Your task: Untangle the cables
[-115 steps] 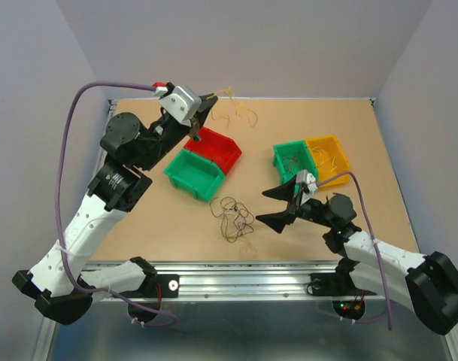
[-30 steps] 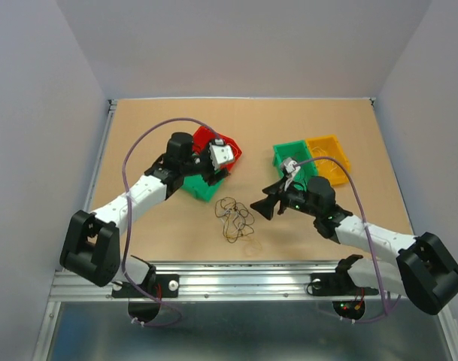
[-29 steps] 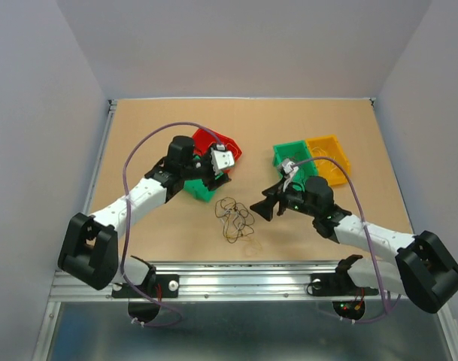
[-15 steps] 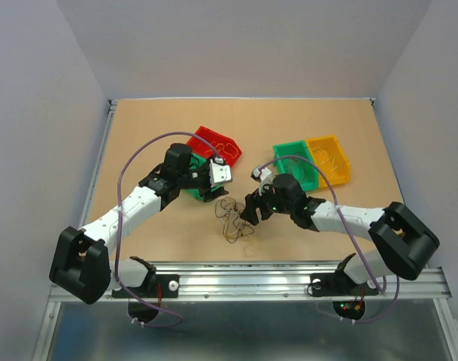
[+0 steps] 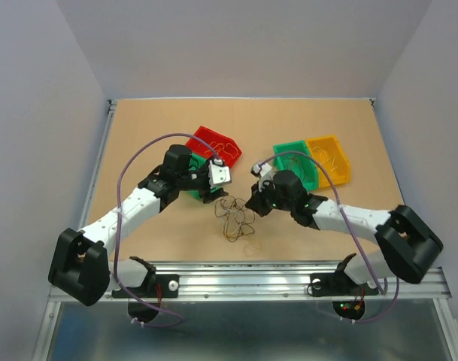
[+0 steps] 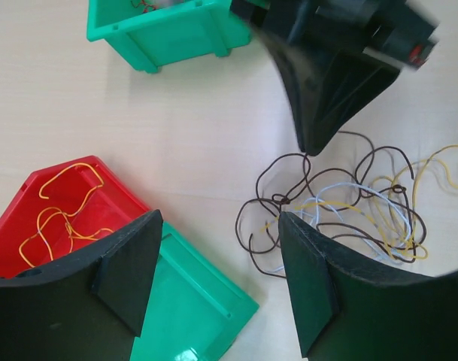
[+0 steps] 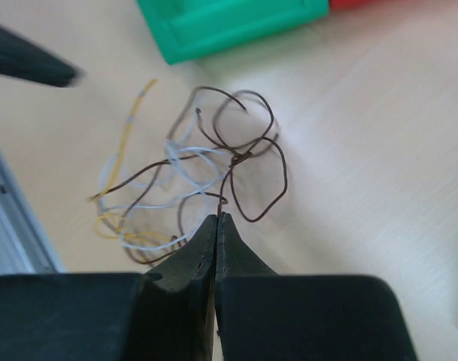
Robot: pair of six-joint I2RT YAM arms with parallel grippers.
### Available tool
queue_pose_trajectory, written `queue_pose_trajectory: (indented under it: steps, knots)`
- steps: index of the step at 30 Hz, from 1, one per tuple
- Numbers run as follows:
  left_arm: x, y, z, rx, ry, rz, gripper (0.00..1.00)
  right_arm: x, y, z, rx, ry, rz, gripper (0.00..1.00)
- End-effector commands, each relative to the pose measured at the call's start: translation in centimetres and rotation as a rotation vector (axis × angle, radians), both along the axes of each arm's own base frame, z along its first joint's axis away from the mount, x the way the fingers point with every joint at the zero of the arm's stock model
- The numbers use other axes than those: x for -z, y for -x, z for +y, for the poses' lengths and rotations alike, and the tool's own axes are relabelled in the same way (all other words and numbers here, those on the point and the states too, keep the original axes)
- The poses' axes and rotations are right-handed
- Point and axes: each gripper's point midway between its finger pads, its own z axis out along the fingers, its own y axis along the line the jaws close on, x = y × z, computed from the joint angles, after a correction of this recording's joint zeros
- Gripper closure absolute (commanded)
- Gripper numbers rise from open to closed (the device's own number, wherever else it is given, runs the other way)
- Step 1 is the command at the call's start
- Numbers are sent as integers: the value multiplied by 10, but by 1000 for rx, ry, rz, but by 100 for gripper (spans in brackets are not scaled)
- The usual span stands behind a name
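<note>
Right wrist: jaws together at cables [image 7: 185, 177]; hold unclear

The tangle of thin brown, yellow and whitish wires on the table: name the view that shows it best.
Left wrist: the tangle of thin wires lies close and sharp, strands distinct. The right wrist shows it softer, its near edge behind the right gripper. The top view shows a tiny knot.

Around cables [image 5: 235, 219]: left gripper [image 6: 217, 226] far-left, right gripper [image 7: 216, 218] right. Far-left crowded: green bin [image 6: 206, 316], red bin [image 5: 213, 143]. Near side: bare table [image 5: 176, 242], open. Far strip of table beyond bins open.
</note>
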Motion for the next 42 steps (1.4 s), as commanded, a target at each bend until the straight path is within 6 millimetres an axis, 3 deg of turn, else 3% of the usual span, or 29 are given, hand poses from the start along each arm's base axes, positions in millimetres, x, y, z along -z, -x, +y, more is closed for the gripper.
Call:
queue_pose_trajectory:
  steps: [1,3,7,13,17,27,35,39,41,42]
  knots:
    - [-16,7,-8,45,64,-38,26,-64,19,7,-88,-194,-156,99]
    - [-20,9,-11,53,95,-30,26,-94,32,0,-102,-291,-229,100]
    - [-42,11,-19,48,195,-42,26,-128,45,-15,-81,-396,-325,99]
    - [-68,34,-30,151,303,14,26,-154,59,-29,-82,-494,-412,99]
    - [-71,48,-37,221,318,50,26,-159,70,-25,-138,-529,-405,99]
    - [-67,71,-48,314,317,62,25,-161,67,-14,-167,-550,-391,99]
    - [-44,74,-66,340,260,132,29,-162,66,-10,-171,-569,-390,99]
    - [-33,79,-74,352,218,147,53,-163,66,-10,-171,-575,-392,100]
    - [-31,81,-78,363,200,152,78,-162,67,-10,-177,-577,-393,99]
    - [-30,82,-78,365,194,157,99,-163,67,-10,-175,-578,-394,99]
